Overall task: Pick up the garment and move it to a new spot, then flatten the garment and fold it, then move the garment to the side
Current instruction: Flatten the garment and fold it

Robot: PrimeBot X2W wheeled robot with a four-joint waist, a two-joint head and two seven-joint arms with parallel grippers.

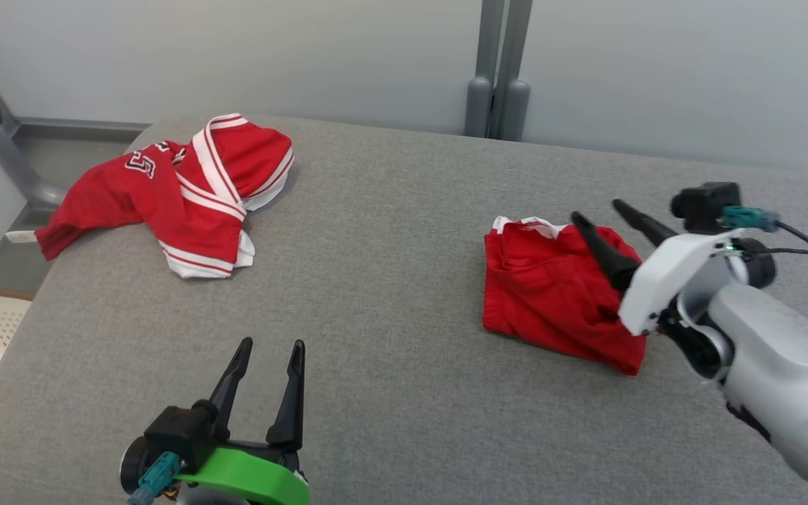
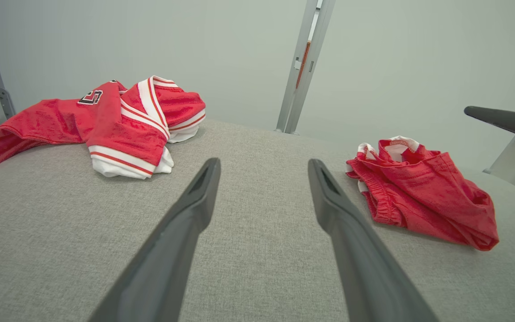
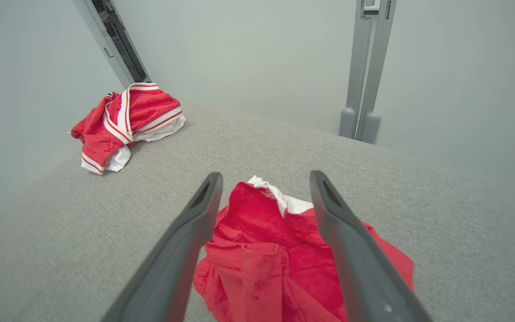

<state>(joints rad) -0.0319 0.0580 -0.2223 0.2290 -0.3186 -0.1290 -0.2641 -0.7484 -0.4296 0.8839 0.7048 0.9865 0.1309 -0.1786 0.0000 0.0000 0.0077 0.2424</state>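
The grey padded surface (image 1: 390,280) spreads out under both my grippers and runs ahead of them to a pale wall with a grey post (image 1: 496,70).

The garment (image 1: 186,189), a red jersey with white, red-striped edging, lies crumpled well ahead of my left gripper (image 1: 272,344) and off to its left, near the surface's far left corner. It is far across from my right gripper (image 1: 597,210). One red end of it trails towards the left edge.

A smaller plain red garment (image 1: 544,294) lies in a rough rumpled square directly under my right gripper, with a bit of white trim at its far side. From the right wrist view the red cloth shows between and beneath the two fingers.

My right gripper's fingers stand wide apart over that cloth and pinch nothing. Whether the tips touch it I cannot tell. My left gripper hangs over bare surface, spread just as wide and empty.

A black, white-outlined digit (image 1: 141,165) shows on the jersey, and a small white label (image 1: 19,237) sticks out at its trailing end.
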